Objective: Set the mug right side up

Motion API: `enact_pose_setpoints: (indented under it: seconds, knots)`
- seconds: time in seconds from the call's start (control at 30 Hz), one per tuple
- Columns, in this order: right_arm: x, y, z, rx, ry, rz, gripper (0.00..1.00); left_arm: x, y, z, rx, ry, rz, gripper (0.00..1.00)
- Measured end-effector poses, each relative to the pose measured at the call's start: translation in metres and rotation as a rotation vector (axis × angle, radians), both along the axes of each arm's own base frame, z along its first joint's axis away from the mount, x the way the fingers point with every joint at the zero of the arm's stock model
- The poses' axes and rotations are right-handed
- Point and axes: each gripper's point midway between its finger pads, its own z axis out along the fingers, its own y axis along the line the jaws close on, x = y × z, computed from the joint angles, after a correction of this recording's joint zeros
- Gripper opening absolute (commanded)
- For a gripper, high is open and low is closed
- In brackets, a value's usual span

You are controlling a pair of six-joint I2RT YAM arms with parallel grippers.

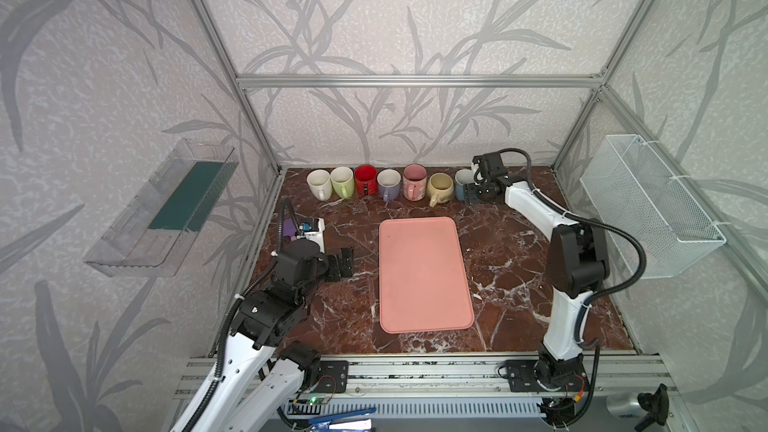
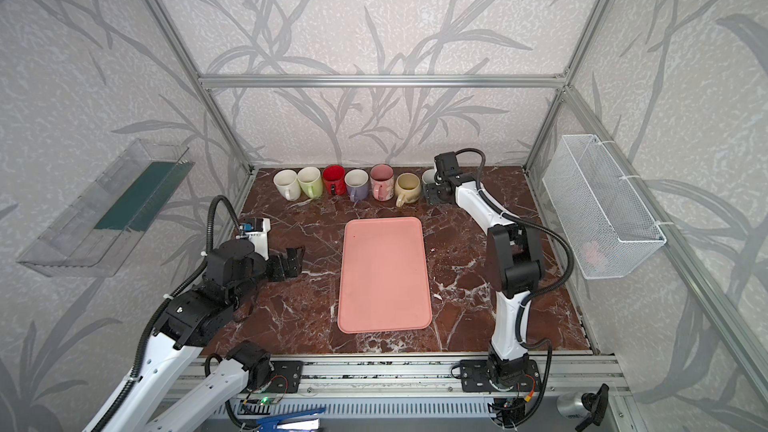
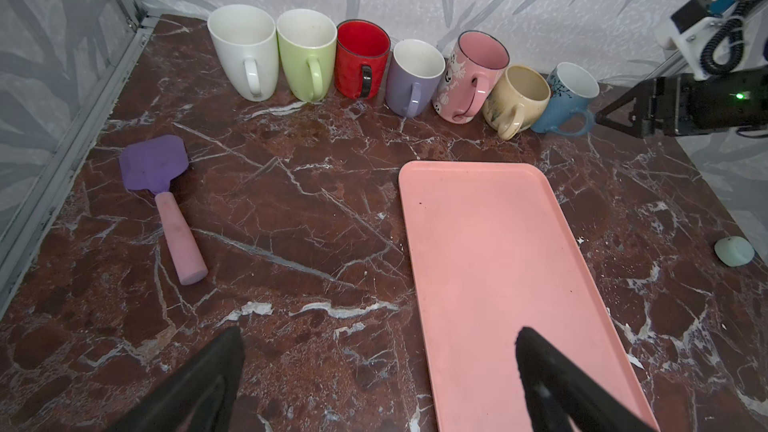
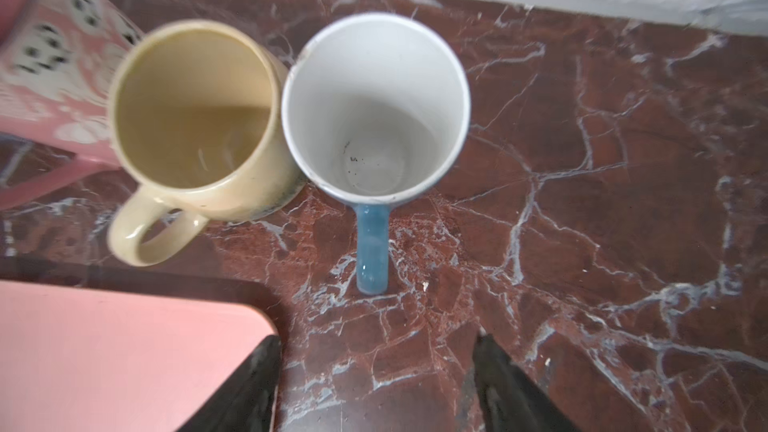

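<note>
Blue mug [image 4: 376, 105] stands mouth up on the surface [image 4: 582, 160]; task appears done. Right hand [image 4: 376, 338] is parted and empty near its handle. Left hand [image 3: 378, 332] is wide open, empty.

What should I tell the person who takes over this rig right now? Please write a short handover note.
Left gripper: open, empty, left of the pink tray.
Right gripper: open, empty, facing the handle of the blue mug.
Blue mug: upright, mouth up, at the right end of the row of seven mugs, beside the yellow mug.
Done: all seven appear right side up.
Left: probably only to draw the right gripper back.
</note>
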Motion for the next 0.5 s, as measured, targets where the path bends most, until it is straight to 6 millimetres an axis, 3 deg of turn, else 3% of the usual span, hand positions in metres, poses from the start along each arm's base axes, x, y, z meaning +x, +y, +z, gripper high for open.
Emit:
enact_pose_setpoints:
  seconds: [0.13, 0.3, 0.4, 0.5]
  knots:
    - [-0.034, -0.009, 0.03, 0.02, -0.077, 0.001, 0.85, -0.001, 0.007, 0.006, 0.015, -0.047, 0.024, 1.0]
    - [-0.078, -0.027, 0.048, 0.028, -0.182, -0.031, 0.89, 0.0, 0.015, 0.015, 0.043, -0.1, 0.053, 0.99]
    - [-0.1, -0.041, 0.046, 0.017, -0.255, -0.061, 0.99, 0.003, 0.019, 0.013, 0.081, -0.099, 0.065, 1.0]
    - [-0.119, -0.053, 0.03, -0.004, -0.326, -0.086, 0.99, 0.011, 0.024, 0.004, 0.129, -0.064, 0.099, 1.0]
